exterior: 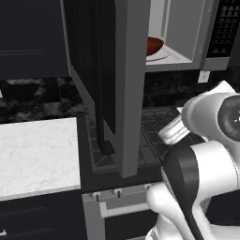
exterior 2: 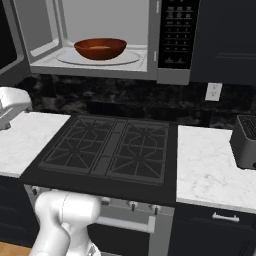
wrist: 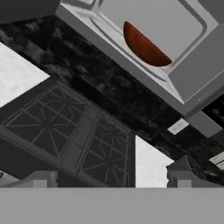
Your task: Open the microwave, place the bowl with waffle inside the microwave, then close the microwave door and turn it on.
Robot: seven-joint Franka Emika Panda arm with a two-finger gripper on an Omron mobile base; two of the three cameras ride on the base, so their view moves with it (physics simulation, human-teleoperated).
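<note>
Item: the microwave (exterior 2: 100, 40) — door swung wide, light grey interior exposed, black button panel (exterior 2: 175, 32) at its 3 o'clock side. Item: the bowl (exterior 2: 100, 48) — reddish-brown, sitting inside on the round turntable plate (exterior 2: 125, 59), roughly central. Waffle inside it: too faint for me to make out. Item: the microwave door (exterior: 112, 79) — standing open toward the base, edge-on in my left base view. Below, at 6 o'clock of the microwave: black gas stove (exterior 2: 110, 150), white marble desk (exterior 2: 210, 170) on both sides, toaster (exterior 2: 245, 142) at 3 o'clock. My jaws: state cannot be told.
</note>
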